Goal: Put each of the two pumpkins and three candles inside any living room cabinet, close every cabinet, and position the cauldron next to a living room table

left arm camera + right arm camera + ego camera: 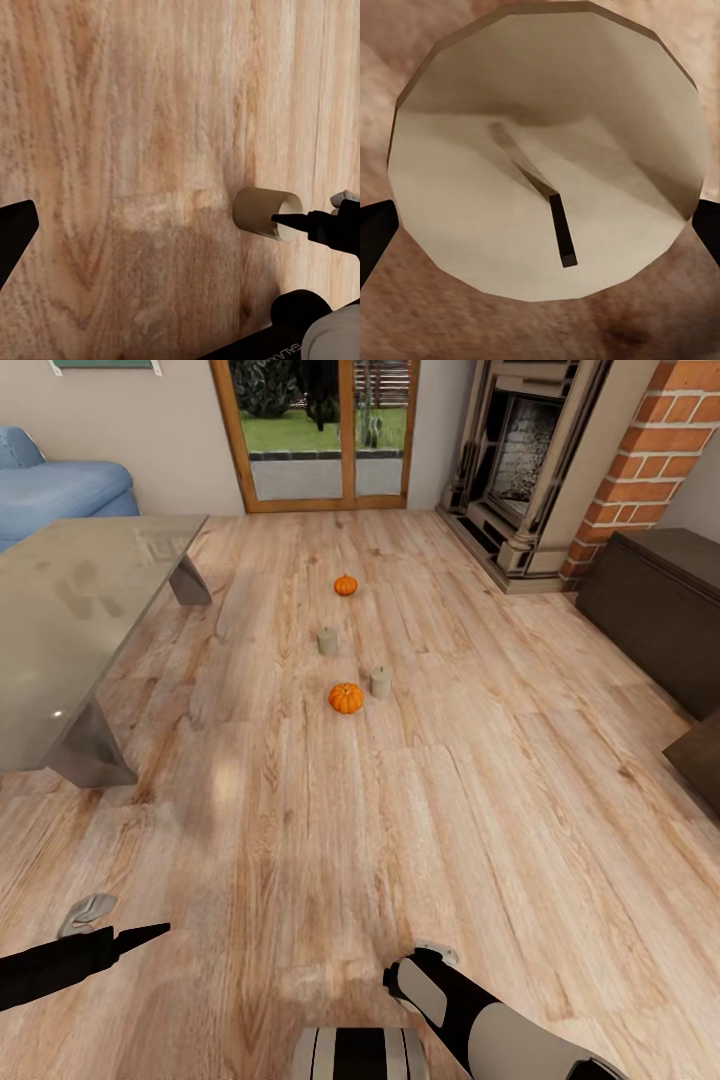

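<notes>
Two orange pumpkins point(345, 585) point(346, 698) sit on the wood floor ahead, with two beige candles point(327, 641) point(380, 681) between them. A third candle point(547, 112) stands right under my right gripper point(540, 232). Its dark fingertips point(375, 232) straddle the candle's sides, spread wide and open. In the left wrist view that candle point(259, 211) shows with a right finger point(300, 221) in front of it. My left gripper point(120, 925) hovers open over bare floor at the near left. The glass-topped table point(80, 620) is at the left and the dark-brown cabinet point(660, 610) at the right. The cauldron is out of view.
A dark fireplace point(520, 460) with a brick column point(640, 460) stands at the far right. A blue sofa point(60, 490) sits behind the table. A glass door point(320, 430) fills the back wall. Open floor lies between me and the pumpkins.
</notes>
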Robot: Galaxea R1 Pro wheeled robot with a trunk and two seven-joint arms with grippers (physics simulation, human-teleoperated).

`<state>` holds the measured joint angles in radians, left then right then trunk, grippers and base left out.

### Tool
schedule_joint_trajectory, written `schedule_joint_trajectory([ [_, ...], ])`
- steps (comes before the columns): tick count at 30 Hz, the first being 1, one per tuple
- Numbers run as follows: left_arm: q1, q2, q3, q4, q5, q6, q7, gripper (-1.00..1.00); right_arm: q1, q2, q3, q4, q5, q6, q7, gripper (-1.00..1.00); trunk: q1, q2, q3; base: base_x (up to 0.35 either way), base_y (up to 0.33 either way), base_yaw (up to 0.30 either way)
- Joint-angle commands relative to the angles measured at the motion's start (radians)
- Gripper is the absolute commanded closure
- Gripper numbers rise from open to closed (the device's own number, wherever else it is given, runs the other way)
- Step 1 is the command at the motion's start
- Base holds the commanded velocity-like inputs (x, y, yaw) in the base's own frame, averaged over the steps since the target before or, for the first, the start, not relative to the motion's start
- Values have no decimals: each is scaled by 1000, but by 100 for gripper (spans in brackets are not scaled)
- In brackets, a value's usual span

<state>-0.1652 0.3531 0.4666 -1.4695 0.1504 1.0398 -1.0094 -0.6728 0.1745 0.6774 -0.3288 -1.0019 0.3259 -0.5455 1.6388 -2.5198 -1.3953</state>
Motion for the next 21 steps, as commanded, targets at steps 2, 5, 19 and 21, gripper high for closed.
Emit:
schedule_joint_trajectory([
  [2,0,0,1,0,0,5,-3,-100,-1,0,4,-1,-5,4,-5,100,0,0,-1,0,0,0],
  [5,0,0,1,0,1,5,-3,-100,-1,0,4,-1,-5,4,-5,100,0,0,-1,0,0,0],
  [19,0,0,0,0,0,5,-3,-100,-1,0,4,-1,-4,4,-5,100,-1,0,11,0,0,0],
  [21,0,0,0,0,0,5,-3,-100,-1,0,4,-1,-4,4,-5,100,-1,0,11,0,0,0],
])
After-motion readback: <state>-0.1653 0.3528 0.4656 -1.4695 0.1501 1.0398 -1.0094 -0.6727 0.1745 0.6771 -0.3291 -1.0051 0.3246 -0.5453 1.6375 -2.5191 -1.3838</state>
